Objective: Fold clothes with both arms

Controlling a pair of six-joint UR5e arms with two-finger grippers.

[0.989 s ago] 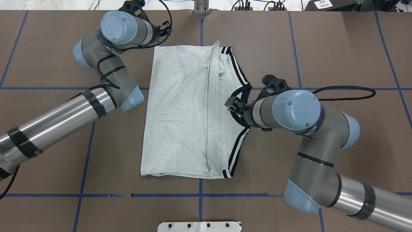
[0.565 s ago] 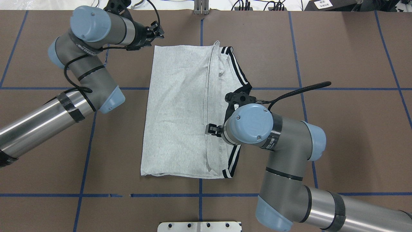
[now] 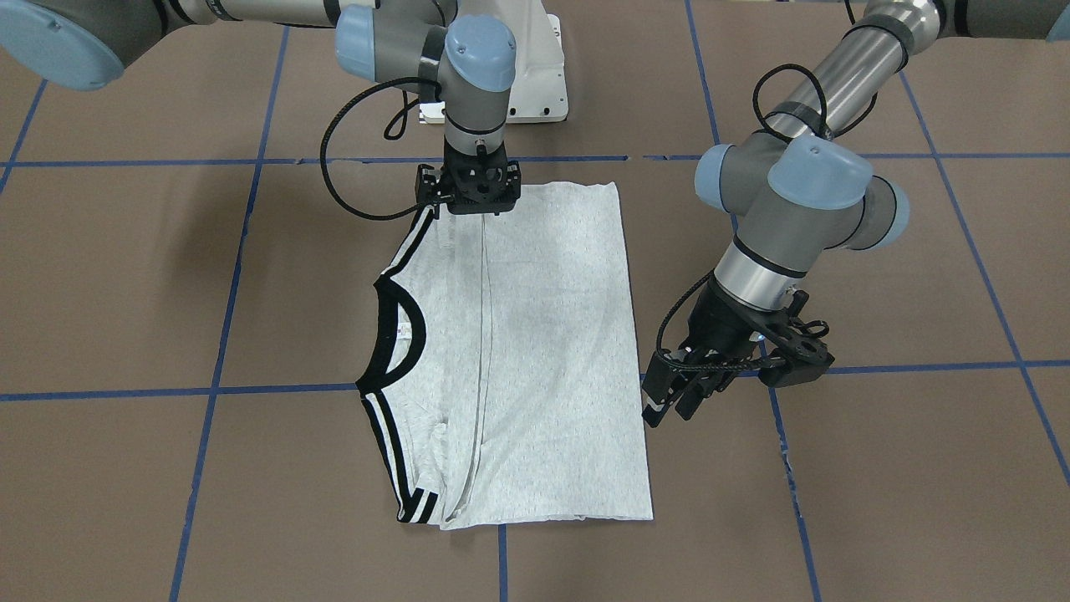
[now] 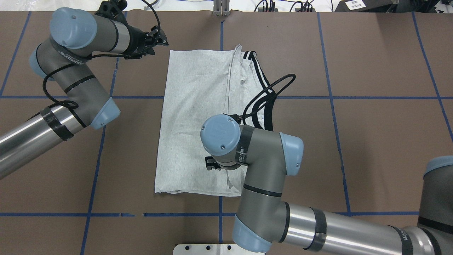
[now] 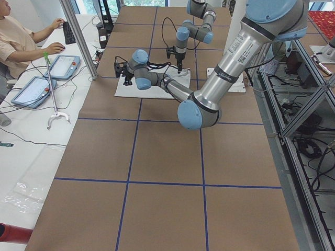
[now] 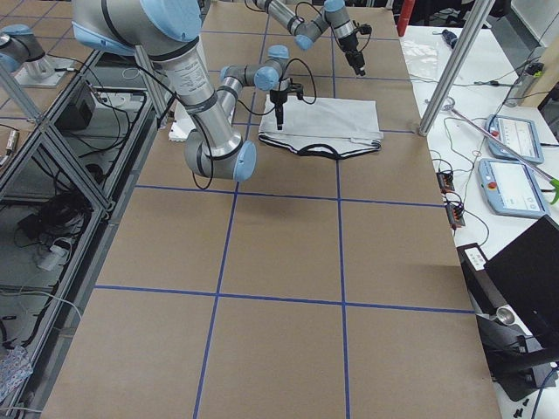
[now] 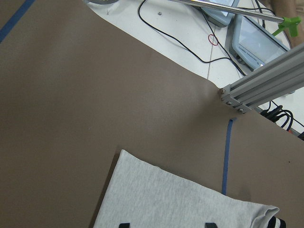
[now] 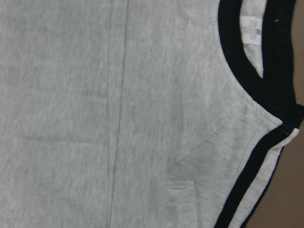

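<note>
**Inspector:** Front-facing view: what is lying where?

**Surveyor:** The T-shirt is lying flat at mid-desk, folded lengthways, with its neckband facing the robot's right. The right tool is pointing straight down over the shirt's robot-side edge, and I cannot tell its jaw width. The left tool is hanging just beside the shirt's far left corner, off the cloth, fingers partly open and gripping nothing.

**Inspector:** Overhead?

**Surveyor:** The right arm's wrist and elbow are covering the shirt's near right part. Its black cable is looping over the neckband. Bare brown surface, crossed by blue tape lines, is showing on all four sides of the shirt. A white base plate is sitting at the near edge.

**Inspector:** Side views?

**Surveyor:** An aluminium post is standing at the desk's far edge. Beyond it a person is sitting beside two pendants.

**Inspector:** Wrist cameras?

**Surveyor:** The left one is showing the shirt's corner between two well-separated fingertips. The right one is showing only grey cloth, neckband and striped hem.
</note>
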